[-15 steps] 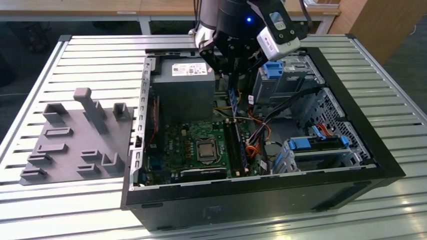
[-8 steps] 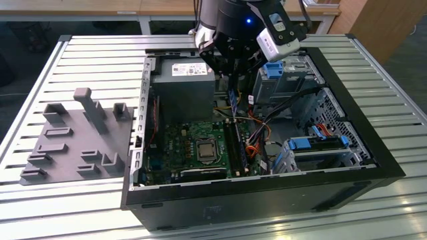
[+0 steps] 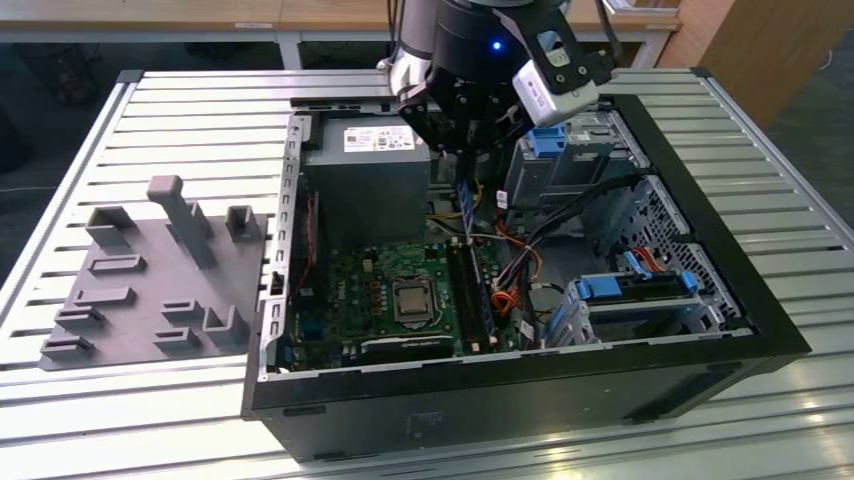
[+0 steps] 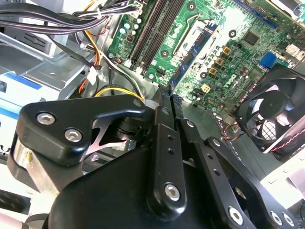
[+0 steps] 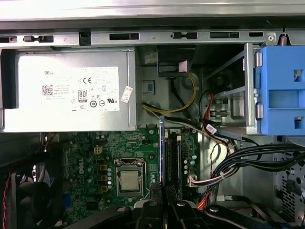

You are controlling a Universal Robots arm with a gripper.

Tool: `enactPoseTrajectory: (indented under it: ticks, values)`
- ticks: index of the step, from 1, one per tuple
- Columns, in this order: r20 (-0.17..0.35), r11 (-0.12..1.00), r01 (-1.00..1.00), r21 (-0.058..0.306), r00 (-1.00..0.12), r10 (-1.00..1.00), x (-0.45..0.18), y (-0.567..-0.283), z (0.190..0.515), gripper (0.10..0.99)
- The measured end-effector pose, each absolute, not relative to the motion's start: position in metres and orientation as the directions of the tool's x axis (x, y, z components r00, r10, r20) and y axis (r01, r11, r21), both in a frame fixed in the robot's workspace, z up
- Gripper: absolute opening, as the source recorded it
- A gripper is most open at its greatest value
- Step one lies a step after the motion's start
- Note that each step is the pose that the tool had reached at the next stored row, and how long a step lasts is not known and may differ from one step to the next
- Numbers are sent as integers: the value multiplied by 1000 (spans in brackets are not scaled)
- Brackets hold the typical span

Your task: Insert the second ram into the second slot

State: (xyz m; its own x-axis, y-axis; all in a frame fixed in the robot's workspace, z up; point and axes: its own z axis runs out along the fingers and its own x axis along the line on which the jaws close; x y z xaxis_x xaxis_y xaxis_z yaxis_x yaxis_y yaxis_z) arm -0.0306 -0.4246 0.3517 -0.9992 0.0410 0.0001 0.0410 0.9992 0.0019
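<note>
Black links of the gripper (image 4: 170,95) fill the foreground in the second wrist view, the two fingers pressed close with only a sliver between them; in the first wrist view that sliver proves to be the second ram (image 5: 162,148), seen edge-on as a thin blue strip clamped between the tips; it stands just beside the dark memory slots (image 5: 174,160) on the green motherboard (image 5: 90,157), near the processor socket (image 5: 129,181); whether it touches a slot I cannot tell; in the exterior view the stick hangs upright under the gripper inside the open computer case (image 3: 534,365), next to the grey power supply (image 3: 367,180); a grey fixture tray (image 3: 147,280) lies well apart at the exterior view's left.
</note>
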Motion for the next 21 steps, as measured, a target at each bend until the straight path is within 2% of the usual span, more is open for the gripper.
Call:
enactPoseTrajectory:
  ticks: [21]
  values:
    - [0, 999, 41, -5, -999, 41, -31, -428, 344, 141]
